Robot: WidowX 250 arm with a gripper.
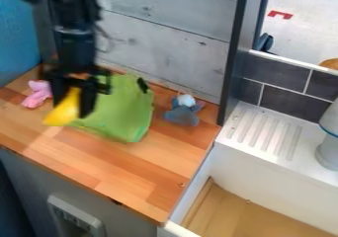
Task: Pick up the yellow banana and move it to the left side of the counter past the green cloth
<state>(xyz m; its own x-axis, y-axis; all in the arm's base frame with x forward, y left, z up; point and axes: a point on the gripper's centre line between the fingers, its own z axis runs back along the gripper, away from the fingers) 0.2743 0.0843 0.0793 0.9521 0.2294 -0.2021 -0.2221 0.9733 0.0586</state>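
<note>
Gripper: the black two-finger gripper [70, 105] hangs over the left part of the wooden counter [139, 179], at the upper left of the camera view, with its fingers pointing down and pinching a yellow object.
Yellow object: the smooth yellow object [60, 114] sits between the fingers and slants out toward the lower left, its lower end narrowing; what it is cannot be told. In the view it overlaps the left edge of the green cloth; whether it touches the cloth cannot be told.
Green cloth: a bright green cloth-like piece [124, 113] lies on the counter behind and to the right of the fingers, with a black patch [143, 85] near its upper right corner.
Pink toy: a soft pink toy [38, 94] lies at the left of the counter, apart from the green cloth.
Blue-grey toy: a small blue-grey plush [183, 115] with a white part on top sits right of the cloth, near the grey plank wall [165, 38].
Sink: a white sink [264, 169] with a ribbed drainboard adjoins the counter's right side; a pale cylindrical container [328, 144] with a blue line stands at the right edge.
Backsplash: dark tiles [284, 74] with light joints rise behind the drainboard.
</note>
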